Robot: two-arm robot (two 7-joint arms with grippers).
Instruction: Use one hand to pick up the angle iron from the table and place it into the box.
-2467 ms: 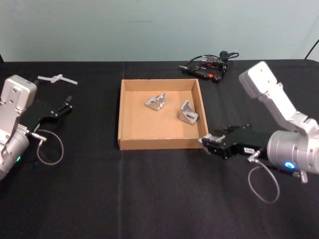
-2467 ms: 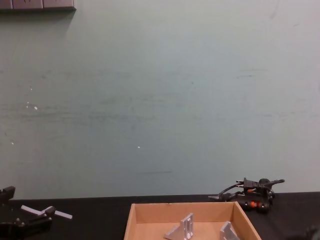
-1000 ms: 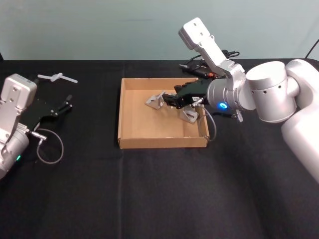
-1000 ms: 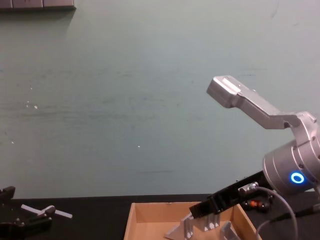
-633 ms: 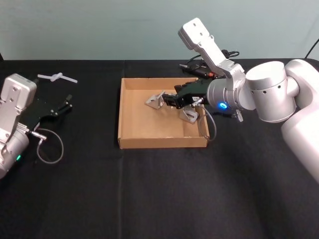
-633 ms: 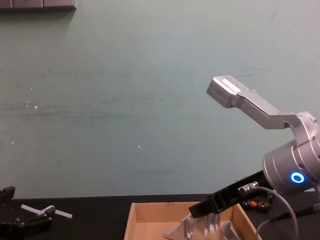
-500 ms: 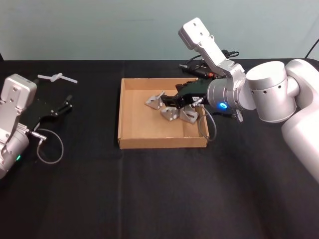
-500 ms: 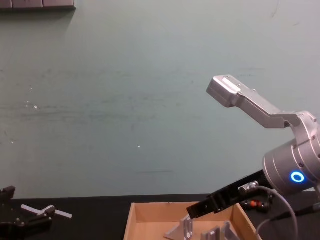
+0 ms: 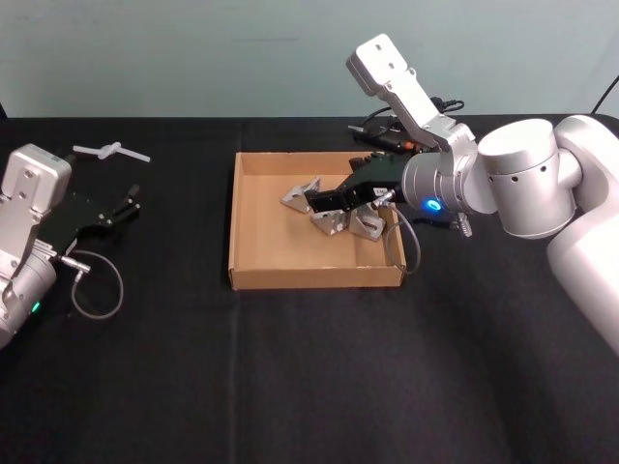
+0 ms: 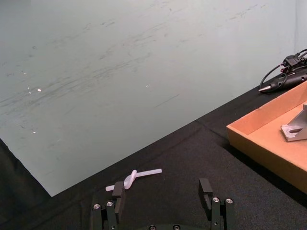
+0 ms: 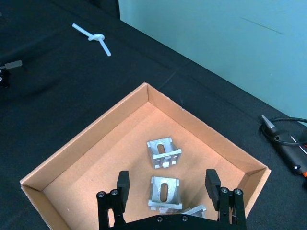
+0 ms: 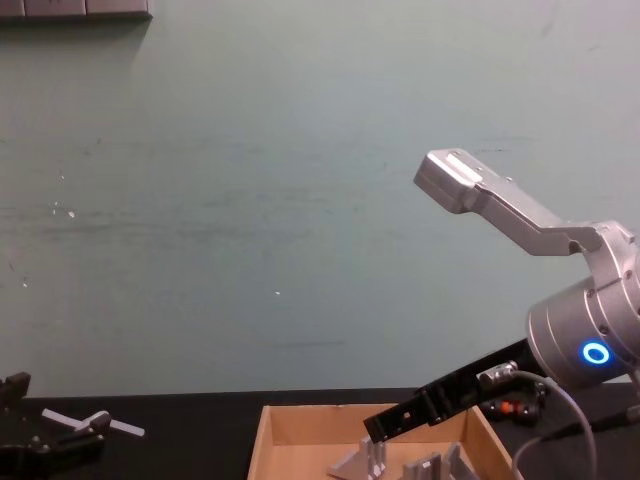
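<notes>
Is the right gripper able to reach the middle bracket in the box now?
Probably yes: the right gripper hangs open directly above the middle bracket, and nothing lies between them inside the box.

Tan box [image 9: 250,230], silver angle iron [image 9: 327,221], black table [image 9: 290,367]

Non-task items: two, both on the black surface, well apart.

White knotted plastic strip [image 9: 110,151] lies flat at about 10 o'clock in the head view, near the far edge by the pale green wall [image 9: 193,48]. Black corded tool with orange detail [image 9: 401,130], cable looped, at about 1 o'clock.
</notes>
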